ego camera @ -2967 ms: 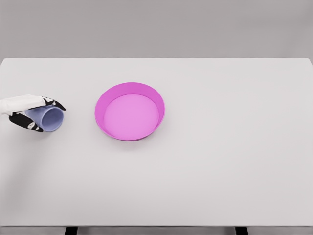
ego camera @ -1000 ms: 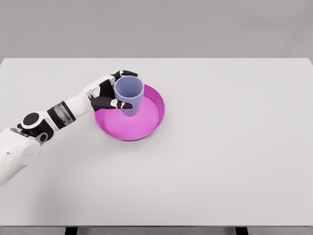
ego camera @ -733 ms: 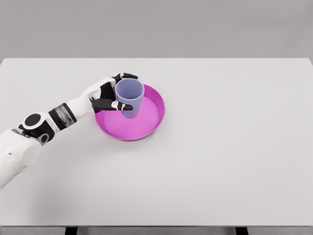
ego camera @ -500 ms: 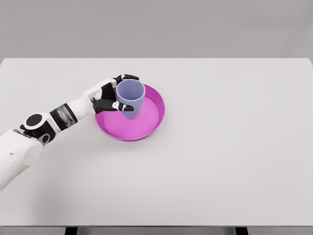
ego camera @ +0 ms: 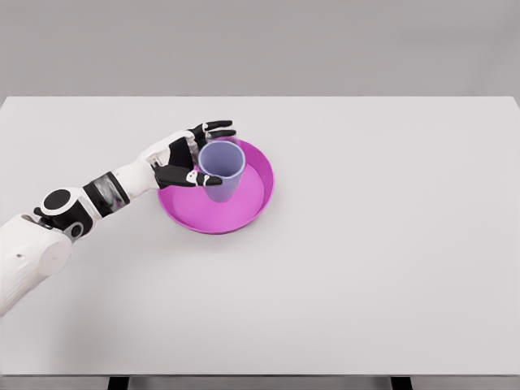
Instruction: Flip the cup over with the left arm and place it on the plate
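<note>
Cup (ego camera: pixel 221 166) stands upright, mouth up, inside the plate (ego camera: pixel 244 221); my left hand (ego camera: pixel 185 154) has fingers spread beside it, and a careless withdrawal could tip it.

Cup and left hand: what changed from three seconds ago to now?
The cup went from lying on its side at the table's left edge, gripped, to standing upright in the pink plate. The left hand carried it there; its fingers have now spread off the cup, apparently releasing it. Plate and table are unchanged.
</note>
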Controlling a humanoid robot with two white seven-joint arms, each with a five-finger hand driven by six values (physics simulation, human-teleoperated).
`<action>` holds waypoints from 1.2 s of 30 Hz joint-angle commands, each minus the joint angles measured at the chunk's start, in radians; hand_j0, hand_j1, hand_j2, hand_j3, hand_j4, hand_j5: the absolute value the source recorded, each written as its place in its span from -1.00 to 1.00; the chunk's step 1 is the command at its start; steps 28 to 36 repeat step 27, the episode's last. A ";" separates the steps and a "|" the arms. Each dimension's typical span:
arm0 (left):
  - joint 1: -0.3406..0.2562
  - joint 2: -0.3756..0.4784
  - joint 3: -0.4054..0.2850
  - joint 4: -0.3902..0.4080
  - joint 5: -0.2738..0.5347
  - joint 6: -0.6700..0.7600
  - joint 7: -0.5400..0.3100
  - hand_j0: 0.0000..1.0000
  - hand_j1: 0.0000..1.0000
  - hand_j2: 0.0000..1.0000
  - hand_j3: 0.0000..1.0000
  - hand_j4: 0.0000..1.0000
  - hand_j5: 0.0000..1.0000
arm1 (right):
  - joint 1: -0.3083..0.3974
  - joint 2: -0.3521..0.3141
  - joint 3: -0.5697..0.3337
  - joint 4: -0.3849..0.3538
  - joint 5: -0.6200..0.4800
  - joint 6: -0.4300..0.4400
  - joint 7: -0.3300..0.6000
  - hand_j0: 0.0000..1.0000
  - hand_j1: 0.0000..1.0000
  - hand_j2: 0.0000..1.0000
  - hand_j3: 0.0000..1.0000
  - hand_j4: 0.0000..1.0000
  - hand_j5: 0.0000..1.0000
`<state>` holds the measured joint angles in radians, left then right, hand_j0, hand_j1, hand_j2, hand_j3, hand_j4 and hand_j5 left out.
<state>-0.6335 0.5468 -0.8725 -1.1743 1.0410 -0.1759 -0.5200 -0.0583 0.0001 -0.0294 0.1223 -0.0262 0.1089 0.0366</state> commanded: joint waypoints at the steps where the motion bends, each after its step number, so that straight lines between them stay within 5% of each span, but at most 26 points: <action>1: 0.000 0.001 0.001 -0.001 0.005 0.001 0.000 1.00 1.00 1.00 1.00 1.00 1.00 | 0.000 0.000 0.000 0.000 0.000 0.000 0.000 1.00 1.00 1.00 1.00 1.00 1.00; 13: -0.002 0.067 0.020 -0.011 0.008 -0.005 -0.002 1.00 1.00 1.00 1.00 1.00 1.00 | 0.000 0.000 0.000 0.000 0.000 0.000 0.000 1.00 1.00 1.00 1.00 1.00 1.00; 17: 0.002 0.194 0.023 -0.146 0.011 -0.007 -0.002 1.00 1.00 1.00 1.00 1.00 1.00 | 0.000 0.000 0.000 0.000 0.000 0.000 0.000 1.00 1.00 1.00 1.00 1.00 1.00; 21: 0.008 0.435 0.021 -0.324 -0.056 -0.039 -0.009 1.00 1.00 1.00 1.00 1.00 1.00 | 0.000 0.000 0.000 0.000 0.000 0.000 0.000 1.00 1.00 1.00 1.00 1.00 1.00; 23: 0.038 0.527 0.027 -0.363 -0.136 -0.083 -0.009 1.00 1.00 1.00 1.00 1.00 1.00 | 0.000 0.000 0.000 0.000 0.000 0.000 0.000 1.00 1.00 1.00 1.00 1.00 1.00; 25: 0.132 0.599 0.089 -0.363 -0.142 -0.223 -0.006 1.00 1.00 1.00 1.00 1.00 1.00 | 0.000 0.000 0.000 0.000 0.000 0.000 0.000 1.00 1.00 1.00 1.00 1.00 1.00; 27: 0.201 0.610 0.159 -0.360 -0.141 -0.240 -0.005 1.00 1.00 1.00 1.00 1.00 1.00 | 0.000 0.000 0.000 0.000 0.000 0.000 0.000 1.00 1.00 1.00 1.00 1.00 1.00; 36: 0.201 0.610 0.159 -0.360 -0.141 -0.240 -0.005 1.00 1.00 1.00 1.00 1.00 1.00 | 0.000 0.000 0.000 0.000 0.000 0.000 0.000 1.00 1.00 1.00 1.00 1.00 1.00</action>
